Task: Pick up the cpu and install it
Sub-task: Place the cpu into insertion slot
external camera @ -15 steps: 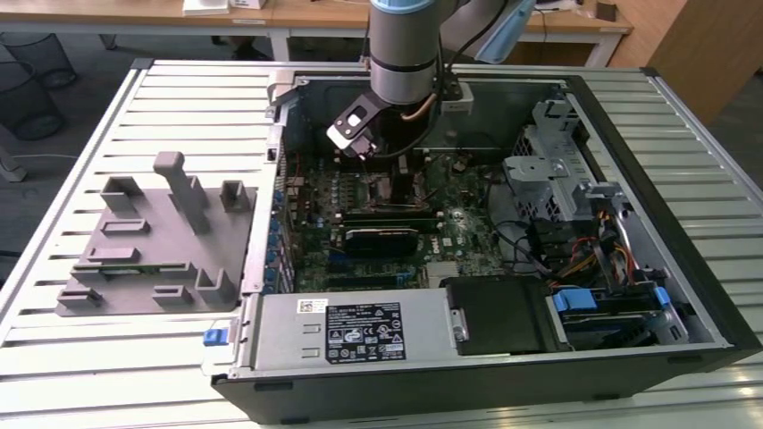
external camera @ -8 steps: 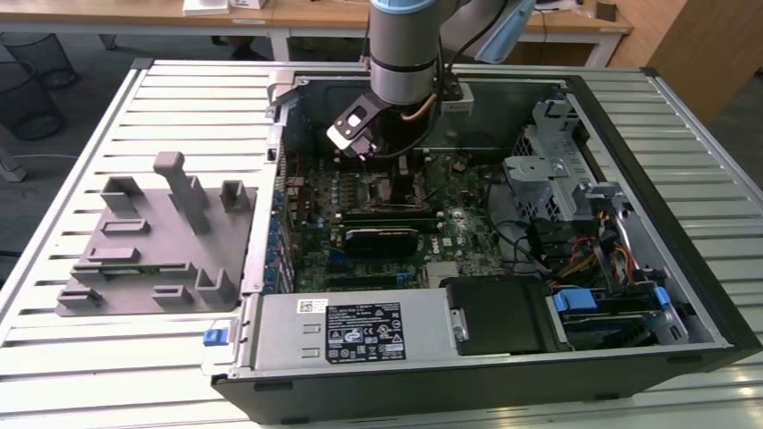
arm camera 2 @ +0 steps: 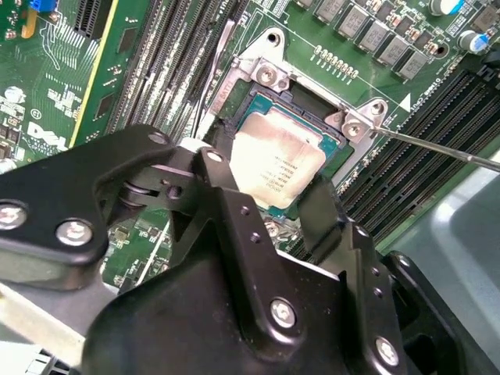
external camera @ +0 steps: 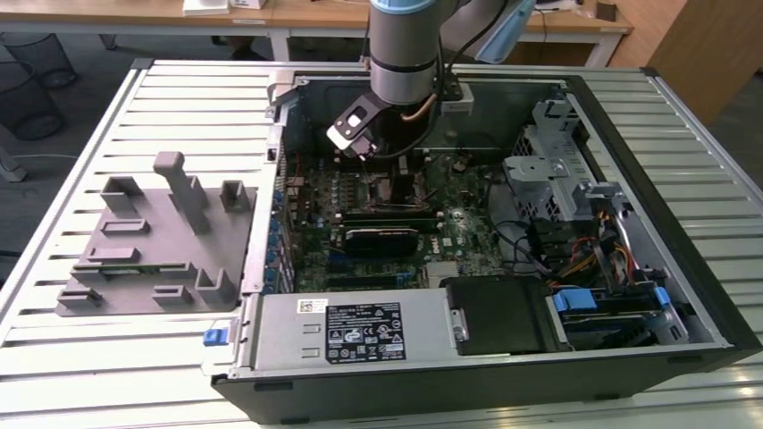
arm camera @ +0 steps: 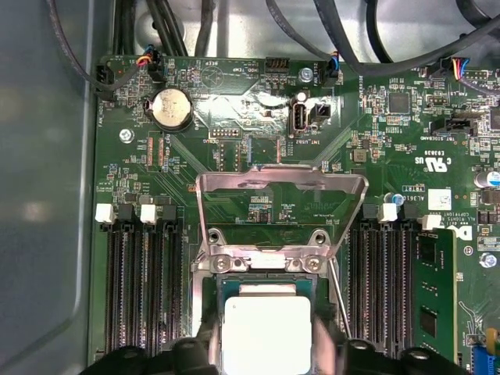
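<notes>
The cpu (arm camera 2: pixel 277 160) (arm camera: pixel 268 328) is a silvery-white square chip sitting low over the open motherboard socket (arm camera 2: pixel 266 74), slightly tilted against its frame. My gripper (arm camera 2: pixel 269 191) (arm camera: pixel 268 351) is shut on the cpu, with a black finger (arm camera 2: pixel 223 183) pressed against each of two opposite edges. The socket's metal load plate (arm camera: pixel 281 191) stands flipped up, and its thin lever rod (arm camera 2: pixel 437 144) sticks out to one side. In the exterior view the gripper (external camera: pixel 364 147) hangs inside the open computer case, just above the socket (external camera: pixel 388 192).
Memory slots (arm camera: pixel 148 289) flank the socket, and one holds a green module (arm camera: pixel 430 305). Black cables (arm camera: pixel 234 23) run along the case wall. A grey fixture plate with blocks (external camera: pixel 155 237) lies on the exterior view's left. The power supply (external camera: pixel 352 331) and drive bay (external camera: pixel 501 313) fill the case's near side.
</notes>
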{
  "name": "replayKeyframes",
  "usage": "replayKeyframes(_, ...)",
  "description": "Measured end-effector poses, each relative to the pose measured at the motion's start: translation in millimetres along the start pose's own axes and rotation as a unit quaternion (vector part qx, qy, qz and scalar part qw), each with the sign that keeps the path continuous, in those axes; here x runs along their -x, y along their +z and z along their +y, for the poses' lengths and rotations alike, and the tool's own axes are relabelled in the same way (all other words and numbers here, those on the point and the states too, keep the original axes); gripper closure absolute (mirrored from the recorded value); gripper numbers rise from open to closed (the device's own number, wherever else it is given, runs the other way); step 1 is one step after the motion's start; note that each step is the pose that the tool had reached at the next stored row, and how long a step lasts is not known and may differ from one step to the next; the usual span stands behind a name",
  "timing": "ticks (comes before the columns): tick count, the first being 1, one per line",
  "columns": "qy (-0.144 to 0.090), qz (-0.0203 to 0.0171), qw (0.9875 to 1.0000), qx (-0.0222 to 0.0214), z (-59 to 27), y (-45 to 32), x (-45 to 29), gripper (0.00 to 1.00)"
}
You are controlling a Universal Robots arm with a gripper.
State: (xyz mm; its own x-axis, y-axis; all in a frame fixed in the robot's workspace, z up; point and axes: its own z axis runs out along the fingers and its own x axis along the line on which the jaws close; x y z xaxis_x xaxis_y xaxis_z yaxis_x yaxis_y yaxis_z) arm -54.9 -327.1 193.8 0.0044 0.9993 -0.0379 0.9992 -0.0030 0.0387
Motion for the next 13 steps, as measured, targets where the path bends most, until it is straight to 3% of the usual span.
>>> replayKeyframes(1, 0.0, 0.0, 1.0, 0.0, 0.0, 0.0, 0.0, 0.4)
replayKeyframes(9, 0.0, 0.0, 1.0, 0.0, 0.3, -8.3, 0.3, 0.4)
replayKeyframes(11, 0.0, 0.0, 1.0, -0.0001, 0.4, -10.5, 0.4, 0.41)
replayKeyframes(13, 0.0, 0.0, 1.0, -0.0001, 0.4, -11.9, 0.4, 0.53)
